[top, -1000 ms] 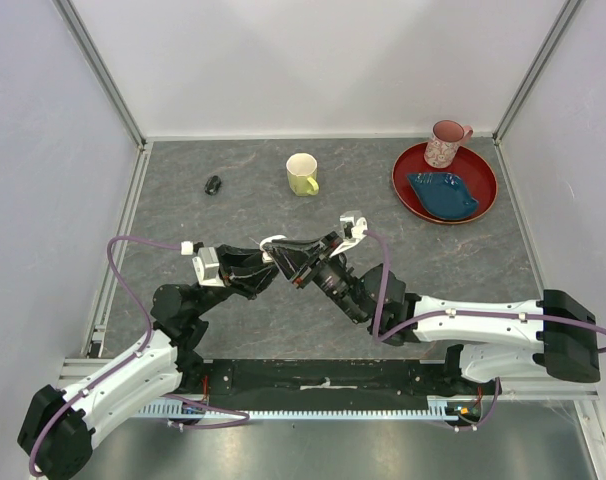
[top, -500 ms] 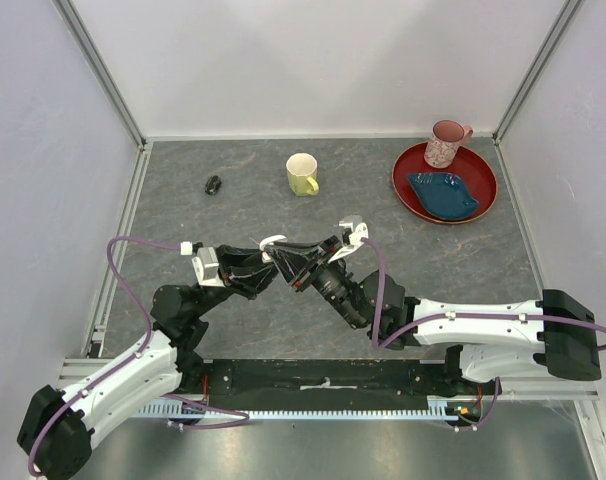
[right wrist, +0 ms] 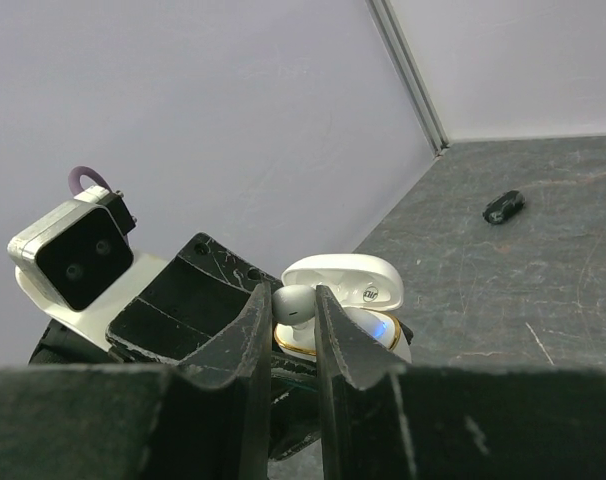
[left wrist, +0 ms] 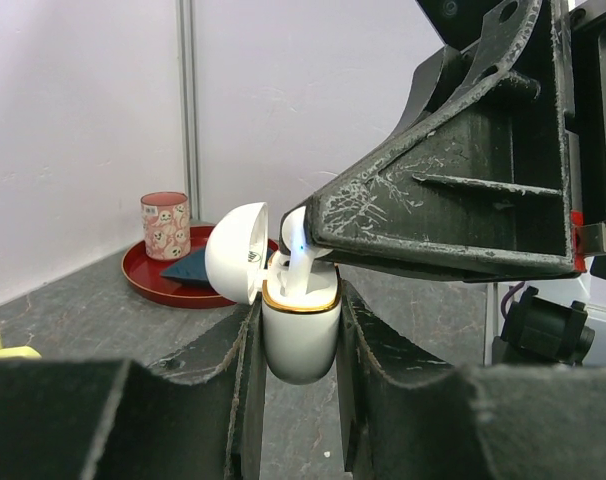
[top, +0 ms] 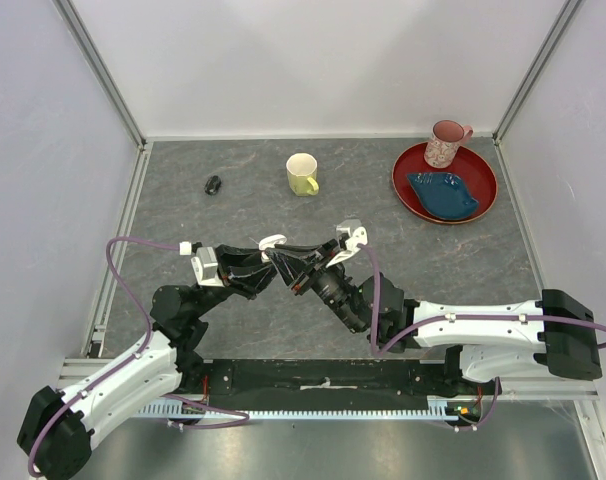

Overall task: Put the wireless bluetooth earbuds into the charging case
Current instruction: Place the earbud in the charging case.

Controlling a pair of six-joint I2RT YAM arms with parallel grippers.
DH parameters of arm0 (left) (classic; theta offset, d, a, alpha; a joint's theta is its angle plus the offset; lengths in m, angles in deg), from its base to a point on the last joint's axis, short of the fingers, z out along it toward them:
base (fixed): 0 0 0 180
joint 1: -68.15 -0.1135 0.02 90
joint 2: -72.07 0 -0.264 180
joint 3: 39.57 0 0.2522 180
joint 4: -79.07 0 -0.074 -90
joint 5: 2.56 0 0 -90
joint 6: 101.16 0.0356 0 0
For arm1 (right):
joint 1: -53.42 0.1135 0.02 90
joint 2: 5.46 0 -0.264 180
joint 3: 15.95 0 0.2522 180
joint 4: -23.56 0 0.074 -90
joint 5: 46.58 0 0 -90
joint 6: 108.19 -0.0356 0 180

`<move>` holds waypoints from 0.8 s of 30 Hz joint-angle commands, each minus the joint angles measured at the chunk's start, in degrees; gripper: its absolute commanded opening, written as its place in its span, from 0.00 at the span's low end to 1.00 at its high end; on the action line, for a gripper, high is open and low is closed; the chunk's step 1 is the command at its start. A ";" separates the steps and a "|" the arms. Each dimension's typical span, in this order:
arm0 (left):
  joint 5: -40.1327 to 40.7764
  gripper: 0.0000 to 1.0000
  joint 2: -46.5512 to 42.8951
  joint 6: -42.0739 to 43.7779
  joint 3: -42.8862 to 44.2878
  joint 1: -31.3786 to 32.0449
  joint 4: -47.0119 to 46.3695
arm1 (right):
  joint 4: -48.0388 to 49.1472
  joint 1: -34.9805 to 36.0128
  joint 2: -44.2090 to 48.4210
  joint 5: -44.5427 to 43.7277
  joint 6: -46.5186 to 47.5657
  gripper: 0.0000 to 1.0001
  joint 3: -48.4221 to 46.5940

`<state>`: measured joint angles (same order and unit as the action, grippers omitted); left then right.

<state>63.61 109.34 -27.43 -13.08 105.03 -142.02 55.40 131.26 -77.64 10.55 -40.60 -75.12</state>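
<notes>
From above, left end effector (top: 271, 262) and right end effector (top: 295, 258) meet over the worktop (top: 433, 260). Left wrist: jaws clamp the open charging case (left wrist: 300, 340). Right wrist: jaws pinch a white earbud (right wrist: 293, 303) at its mouth; seating it probably needs a straight push.

Charging case (left wrist: 301, 340): glossy white, gold rim, blue glow at mouth. Upright, off table (top: 463, 260), clamped between fingers of left gripper (left wrist: 300, 305). Lid (left wrist: 233, 252) hinged open, tipped back.
White earbud (right wrist: 293, 303): glossy, pinched in right gripper (right wrist: 292, 312), stem down in case mouth, head above rim.
Small black object: lying on table, far left, well apart from case.
</notes>
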 commanded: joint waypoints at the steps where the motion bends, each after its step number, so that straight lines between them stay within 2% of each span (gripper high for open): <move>1: 2.65 0.02 -1.15 -1.13 1.16 0.21 -4.56 | -4.99 0.56 -0.15 -0.98 1.32 0.00 -1.08; 3: 2.65 0.02 -1.15 -0.95 1.16 0.21 -4.39 | -6.75 0.56 0.02 -1.06 1.23 0.02 -1.70; 5: 2.39 0.02 -1.15 -0.78 1.24 0.21 -4.04 | -7.89 0.64 0.20 -1.24 0.62 0.10 -2.14; 20: 2.30 0.02 -2.03 -0.08 1.33 0.21 -2.19 | -10.62 0.64 1.34 -2.47 0.62 0.24 -3.28; 24: 1.86 0.02 -1.95 -0.08 1.42 0.21 -2.02 | -10.45 0.64 1.52 -2.29 0.53 0.32 -3.37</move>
<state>63.91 108.40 -27.41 -13.08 105.20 -139.48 48.50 131.41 -76.94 9.46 -40.71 -77.24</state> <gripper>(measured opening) 0.348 0.282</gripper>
